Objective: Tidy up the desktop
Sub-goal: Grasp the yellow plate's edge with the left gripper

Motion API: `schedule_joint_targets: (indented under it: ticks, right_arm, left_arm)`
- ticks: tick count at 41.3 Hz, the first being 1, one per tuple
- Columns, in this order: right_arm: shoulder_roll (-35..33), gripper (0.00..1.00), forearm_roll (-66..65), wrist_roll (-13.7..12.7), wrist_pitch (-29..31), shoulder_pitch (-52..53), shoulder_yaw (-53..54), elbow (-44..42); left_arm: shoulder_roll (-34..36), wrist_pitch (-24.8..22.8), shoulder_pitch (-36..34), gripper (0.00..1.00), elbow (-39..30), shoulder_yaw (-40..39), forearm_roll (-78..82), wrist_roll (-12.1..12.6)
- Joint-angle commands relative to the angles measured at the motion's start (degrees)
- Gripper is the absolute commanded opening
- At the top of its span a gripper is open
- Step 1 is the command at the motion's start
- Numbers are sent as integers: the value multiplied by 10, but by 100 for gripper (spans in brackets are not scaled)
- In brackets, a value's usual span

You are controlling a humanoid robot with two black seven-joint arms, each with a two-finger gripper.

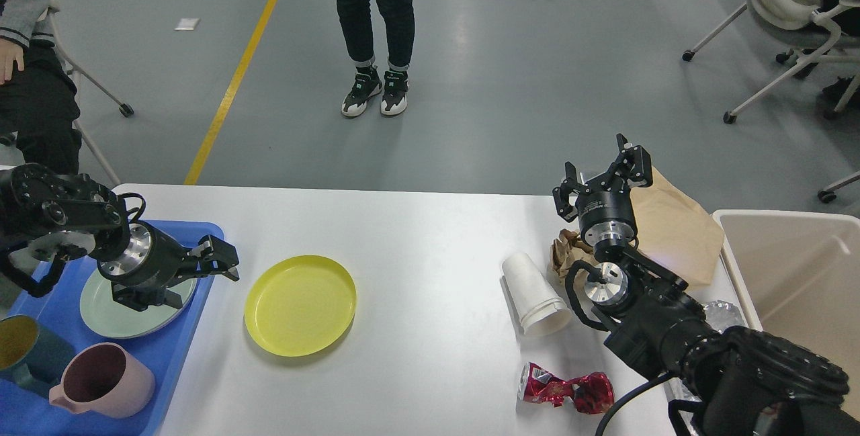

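The white desktop [416, 234] holds a yellow plate [300, 305] left of centre. A white paper cup [534, 295] lies on its side at the right. A crumpled brown paper [564, 254] and a flat brown paper bag [675, 228] lie behind it. A crumpled red wrapper [568, 392] lies near the front edge. My left gripper [195, 278] is open and empty over the tray's right edge, just left of the yellow plate. My right gripper [601, 170] is open and empty, raised above the brown bag's left end.
A blue tray [178, 355] at the left holds a pale green plate [111, 315], a pink mug [101, 379] and a teal cup [27, 352]. A beige bin [799, 275] stands off the right end. A clear plastic item [724, 314] lies by my right arm. A person stands beyond the table.
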Motion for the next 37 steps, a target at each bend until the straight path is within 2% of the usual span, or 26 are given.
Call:
schedule_joint_targets:
  ticks: [1, 8, 11, 12, 14, 19, 21, 31, 37]
  right_arm:
    - [1, 100, 0, 0, 0, 1, 0, 1]
    - [1, 100, 0, 0, 0, 1, 0, 1]
    - [1, 100, 0, 0, 0, 1, 0, 1]
    - [1, 100, 0, 0, 0, 1, 0, 1]
    - [1, 100, 0, 0, 0, 1, 0, 1]
    - [1, 100, 0, 0, 0, 1, 0, 1]
    - [1, 100, 0, 0, 0, 1, 0, 1]
    - [1, 100, 0, 0, 0, 1, 0, 1]
    - [1, 100, 0, 0, 0, 1, 0, 1]
  left_arm:
    - [-11, 37, 35, 96, 0, -32, -4, 18]
    - [-36, 119, 98, 96, 0, -73, -4, 31]
    - [-39, 132, 124, 96, 0, -106, -4, 48]
    - [-41, 138, 138, 95, 0, -123, -4, 62]
    - [-41, 148, 149, 94, 0, -132, -4, 69]
    - [-54, 189, 172, 88, -1, -146, -4, 64]
    - [-56, 192, 176, 85, -2, -152, -4, 64]
    - [-53, 203, 184, 82, 2, -153, -4, 64]
    - [-53, 217, 185, 66, 0, -153, -3, 64]
